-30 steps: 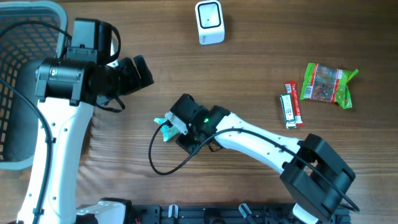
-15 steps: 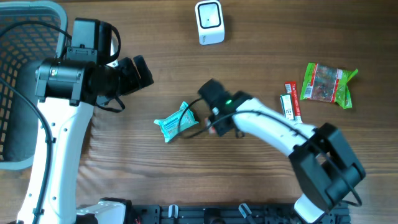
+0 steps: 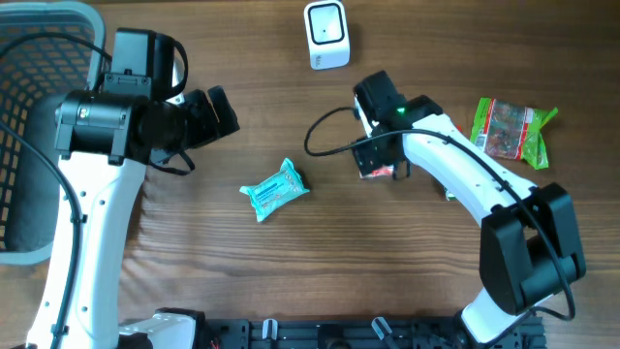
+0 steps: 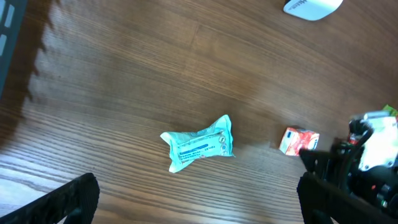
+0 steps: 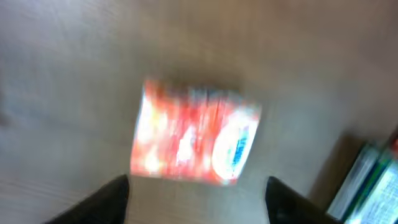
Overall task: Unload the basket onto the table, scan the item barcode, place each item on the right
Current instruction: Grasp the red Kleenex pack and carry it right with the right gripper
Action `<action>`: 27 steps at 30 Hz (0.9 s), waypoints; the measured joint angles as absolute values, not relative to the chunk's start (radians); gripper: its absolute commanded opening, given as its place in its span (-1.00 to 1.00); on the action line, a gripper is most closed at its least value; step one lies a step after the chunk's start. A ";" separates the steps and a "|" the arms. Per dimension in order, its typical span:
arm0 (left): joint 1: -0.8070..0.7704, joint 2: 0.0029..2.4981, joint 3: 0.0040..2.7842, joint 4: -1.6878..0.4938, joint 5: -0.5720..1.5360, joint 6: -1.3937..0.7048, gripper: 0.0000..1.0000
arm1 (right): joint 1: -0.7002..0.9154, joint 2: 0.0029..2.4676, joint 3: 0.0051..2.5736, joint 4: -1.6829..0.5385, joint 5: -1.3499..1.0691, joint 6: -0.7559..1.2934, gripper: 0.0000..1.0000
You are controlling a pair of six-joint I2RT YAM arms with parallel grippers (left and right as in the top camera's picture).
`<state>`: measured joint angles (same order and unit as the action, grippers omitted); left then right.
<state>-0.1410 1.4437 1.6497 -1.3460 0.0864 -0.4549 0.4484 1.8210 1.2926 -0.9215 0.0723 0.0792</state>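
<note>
The white barcode scanner (image 3: 326,35) stands at the table's far edge, its corner also showing in the left wrist view (image 4: 311,6). A teal packet (image 3: 276,189) (image 4: 200,143) lies free in the middle. A small red and white packet (image 3: 380,173) (image 4: 298,140) (image 5: 193,134) lies flat to its right. My right gripper (image 3: 375,160) (image 5: 199,205) hovers open over it, and the packet lies just ahead of the fingertips, not between them. That view is blurred. My left gripper (image 3: 215,111) (image 4: 196,208) hangs wide open and empty, high above the table left of the teal packet.
A grey basket (image 3: 29,68) sits at the far left. A green snack bag (image 3: 509,131) lies at the right. Stick packets (image 5: 367,180) lie just right of the red packet, mostly under my right arm (image 3: 465,179) in the overhead view.
My right gripper left the teal packet lying on the table and swung right and away with the red packet. The left arm has not moved.
</note>
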 measured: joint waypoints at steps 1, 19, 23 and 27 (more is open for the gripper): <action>-0.141 1.444 1.650 -1.346 0.087 -0.455 1.00 | 0.449 1.821 1.293 -0.965 0.043 0.094 -0.62; -0.141 1.444 1.650 -1.346 0.086 -0.455 1.00 | 0.449 1.821 1.031 -0.514 0.234 0.243 -0.61; -0.141 1.444 1.650 -1.346 0.086 -0.455 1.00 | 0.449 1.821 1.014 -0.373 0.264 0.177 -0.70; -0.141 1.444 1.650 -1.346 0.086 -0.455 1.00 | 0.448 1.821 1.032 -0.379 0.271 0.099 -0.68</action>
